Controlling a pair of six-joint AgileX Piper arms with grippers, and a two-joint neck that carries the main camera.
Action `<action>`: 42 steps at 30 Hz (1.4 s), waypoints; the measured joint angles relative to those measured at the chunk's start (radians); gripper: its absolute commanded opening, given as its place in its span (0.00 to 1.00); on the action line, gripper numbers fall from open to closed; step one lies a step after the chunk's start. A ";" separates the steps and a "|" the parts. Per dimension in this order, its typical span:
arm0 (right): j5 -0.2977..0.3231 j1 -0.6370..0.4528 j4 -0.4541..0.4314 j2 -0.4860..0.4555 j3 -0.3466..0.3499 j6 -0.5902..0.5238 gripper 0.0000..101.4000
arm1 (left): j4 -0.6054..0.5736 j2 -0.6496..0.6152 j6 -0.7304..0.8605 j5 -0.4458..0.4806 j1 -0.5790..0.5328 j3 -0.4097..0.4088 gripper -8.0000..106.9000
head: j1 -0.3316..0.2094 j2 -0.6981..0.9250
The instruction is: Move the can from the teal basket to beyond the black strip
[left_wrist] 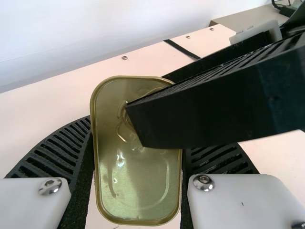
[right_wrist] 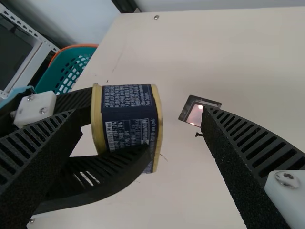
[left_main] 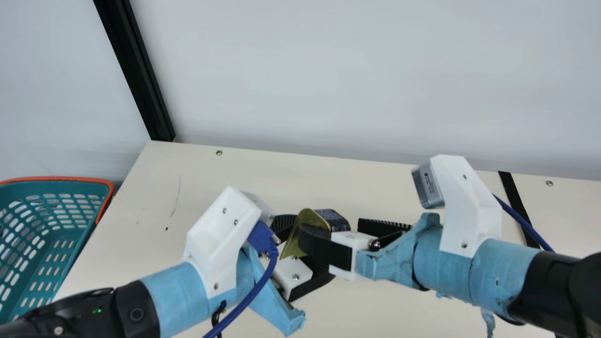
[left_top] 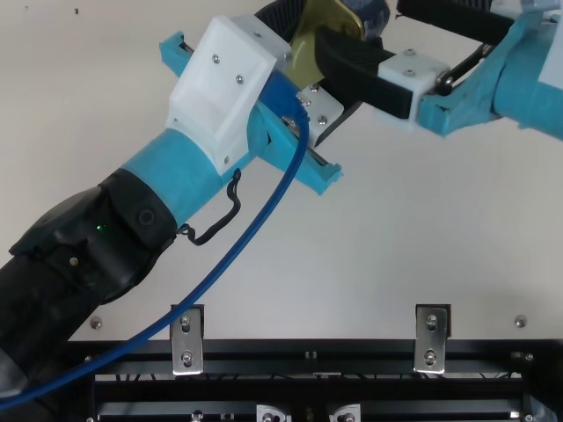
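Clamped on the can (left_main: 292, 240) with the left claw (left_wrist: 137, 136), about mid-frame in the main view, out of the teal basket (left_main: 56, 179) at the left edge and well short of the black strip (left_main: 516, 202) at the right. Spread wide with the right claw (right_wrist: 142, 114), reaching in from the right of the main view, one finger (left_main: 324, 244) across the can's flat gold end, the other beyond the opposite end. Placed straight ahead of the right claw, between the spread tips in the right wrist view, closer to the finger at left. Stretched lengthwise up the left wrist view along the can's long axis, pinched there by its long sides; to be taken end to end from the other side, it seems. Nearer to the strip with the right claw, so likely due for a handover: close squarely on both ends, then loosen the left claw, watching for knocked fingers or a twist.
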 measured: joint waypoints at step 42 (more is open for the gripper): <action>-0.058 0.068 -0.025 0.040 -0.044 0.058 0.00 | 0.000 0.000 0.000 0.000 0.000 0.000 0.16 | 0.000 0.000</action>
